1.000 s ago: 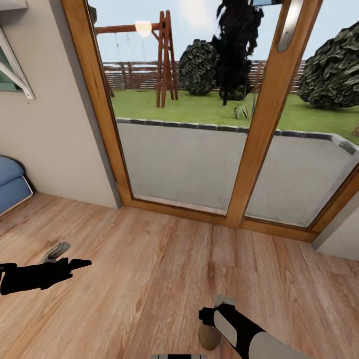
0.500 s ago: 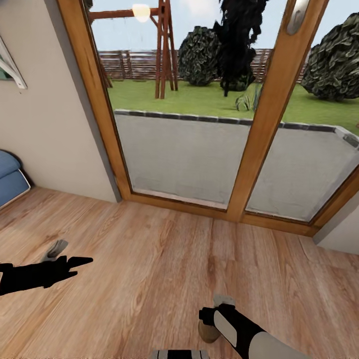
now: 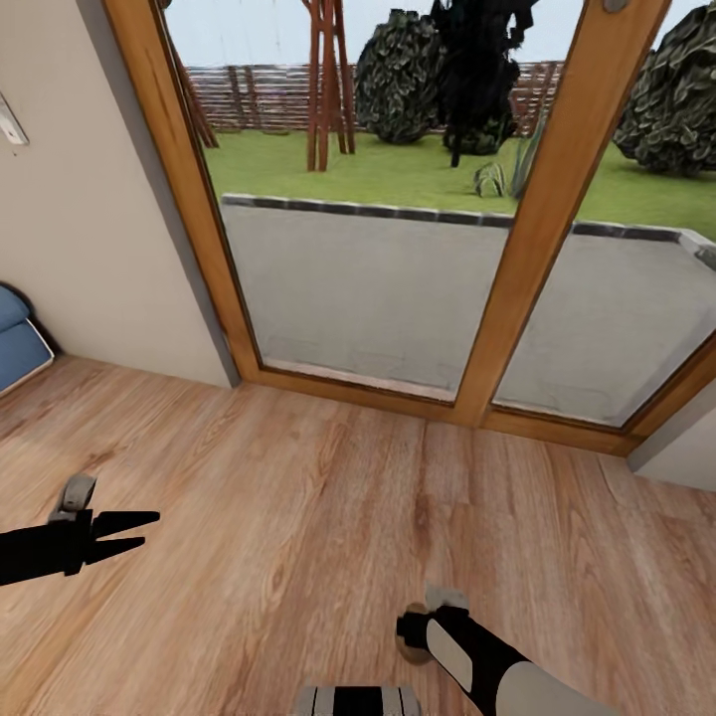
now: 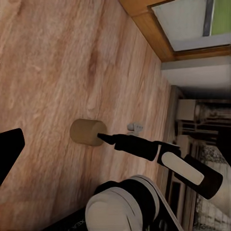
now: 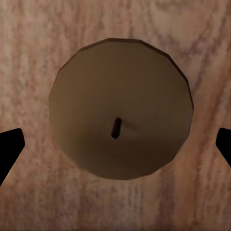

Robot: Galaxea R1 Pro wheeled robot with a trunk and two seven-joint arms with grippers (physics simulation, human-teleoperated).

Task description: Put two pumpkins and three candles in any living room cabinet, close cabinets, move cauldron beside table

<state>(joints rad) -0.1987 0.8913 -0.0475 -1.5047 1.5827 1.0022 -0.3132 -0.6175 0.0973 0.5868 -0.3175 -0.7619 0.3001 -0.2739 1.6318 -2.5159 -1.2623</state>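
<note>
I hold the right gripper spread wide above a candle standing on the floor at six o'clock; left gripper looks open. Nothing seems stowed yet.

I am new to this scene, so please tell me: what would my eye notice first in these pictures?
First, the big wood-framed glass door straight ahead, with the patio and green garden behind it. Next, the small brownish candle standing on the wooden floor, directly under the right claw, whose open fingers flank it. The left claw hovers open over bare floor at the left.
</note>
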